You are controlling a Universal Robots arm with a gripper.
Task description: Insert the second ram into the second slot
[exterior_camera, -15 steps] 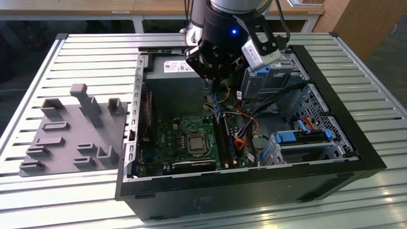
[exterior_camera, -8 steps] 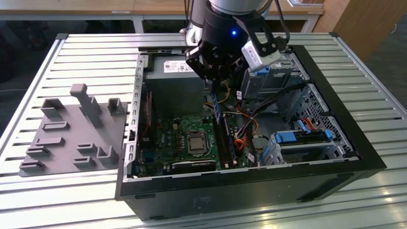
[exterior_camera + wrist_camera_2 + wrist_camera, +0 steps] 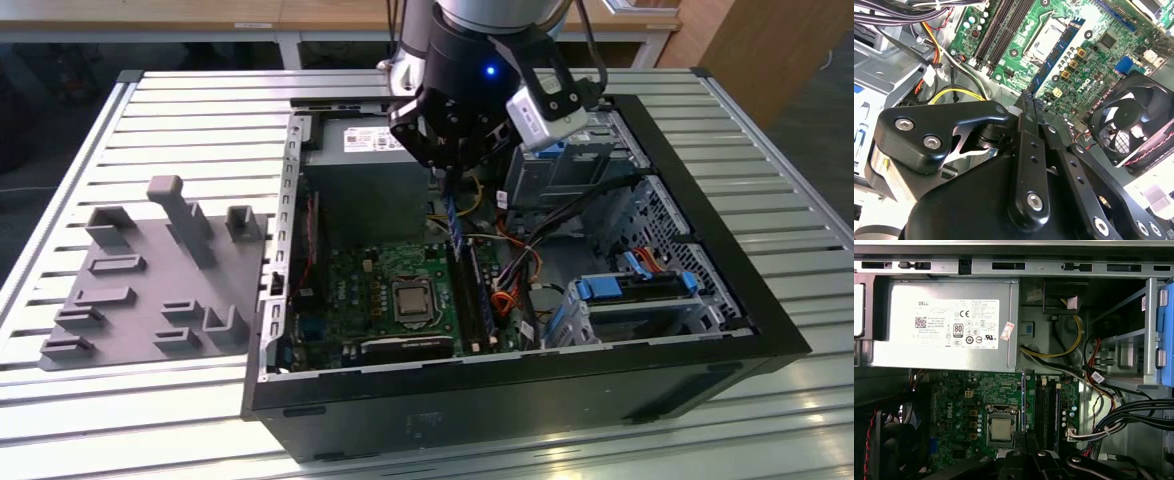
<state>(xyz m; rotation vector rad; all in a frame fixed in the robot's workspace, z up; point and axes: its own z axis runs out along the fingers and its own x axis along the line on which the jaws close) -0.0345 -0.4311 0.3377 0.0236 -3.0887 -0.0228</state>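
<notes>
Overhead, the arm's hand (image 3: 450,172) reaches into an open computer case (image 3: 534,400) that lies on its side on a slatted metal table (image 3: 200,110). The hand is clenched on the second ram (image 3: 454,220), a thin blue stick that runs from the fingertips down toward the green motherboard (image 3: 354,290).

In the second wrist view the black fingers (image 3: 1026,150) meet at the hand (image 3: 1028,100), and the second ram (image 3: 1056,60) slants away from them across the board. In the first wrist view the second ram (image 3: 1024,400) appears edge-on as a narrow blue line between the processor socket (image 3: 1001,430) and the black memory slots (image 3: 1046,410).

The stick is not seated in any slot. Whether its lower end touches the board cannot be told.

In the exterior view the memory slots (image 3: 477,295) lie just to that view's right of the processor socket (image 3: 407,300). The grey power supply (image 3: 367,170) sits behind the board.

A cooling fan (image 3: 1131,122) stands at the board's edge, and bundled cables (image 3: 1134,415) run beside the slots. A grey fixture plate (image 3: 147,280) rests on the table beside the case, at the exterior view's left.
</notes>
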